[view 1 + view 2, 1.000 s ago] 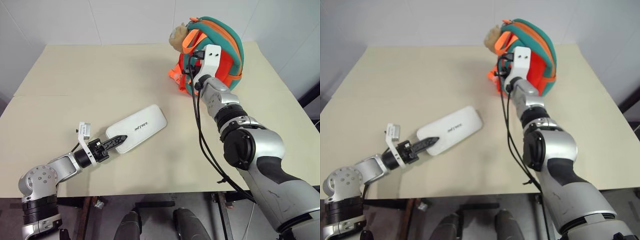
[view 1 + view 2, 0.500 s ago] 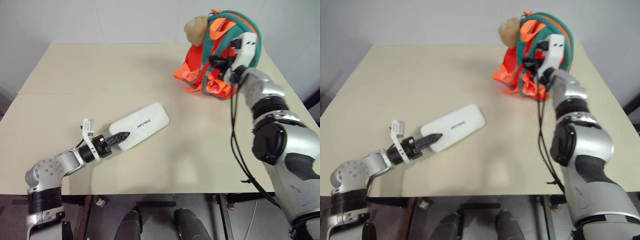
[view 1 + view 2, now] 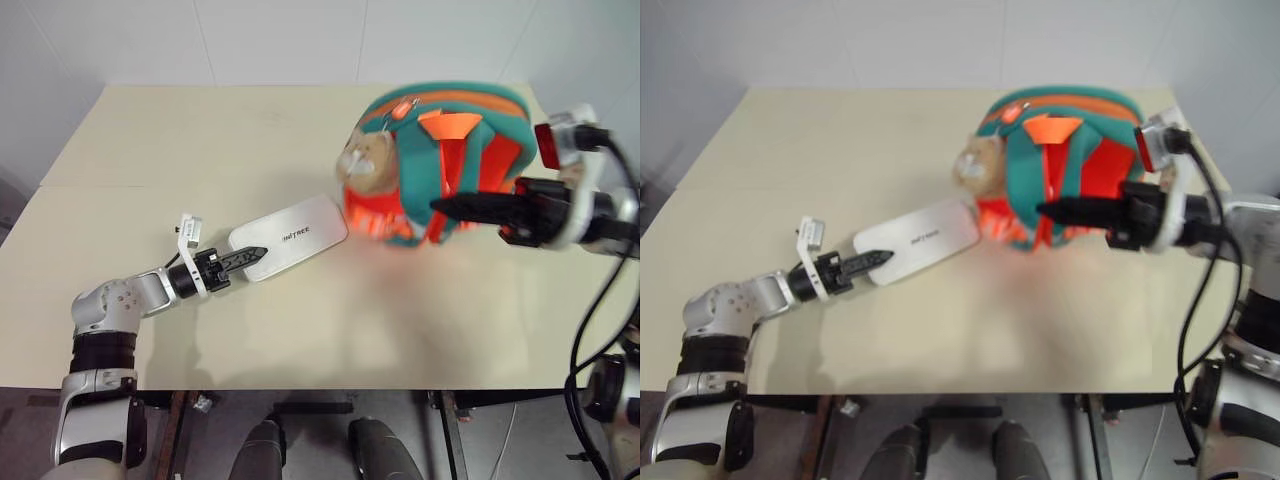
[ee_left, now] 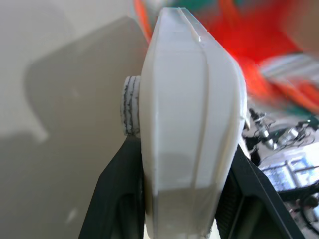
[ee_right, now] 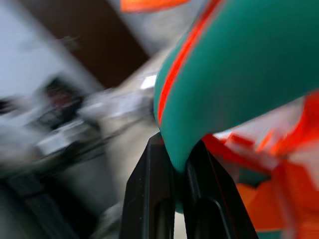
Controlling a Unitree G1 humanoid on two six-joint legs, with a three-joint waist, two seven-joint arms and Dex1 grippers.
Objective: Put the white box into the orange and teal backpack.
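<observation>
The white box (image 3: 293,236) lies flat on the table, its far end close to the backpack. My left gripper (image 3: 250,255) is shut on its near end. In the left wrist view the white box (image 4: 189,124) sits edge-on between the two black fingers (image 4: 112,189). The orange and teal backpack (image 3: 450,160) hangs above the table at the right, with its tan plush cat charm (image 3: 367,160) facing the box. My right gripper (image 3: 445,207) points left and is shut on a teal strap (image 5: 224,74) of the backpack.
The tan table (image 3: 150,150) has open surface at the left and the back. Its front edge runs just below my left arm. Black cables (image 3: 590,330) hang from my right arm at the right edge. White walls stand behind the table.
My right arm has swung back toward me and turned to point left, carrying the backpack from the back of the table to just beside the box. My left gripper has pushed the box slightly forward.
</observation>
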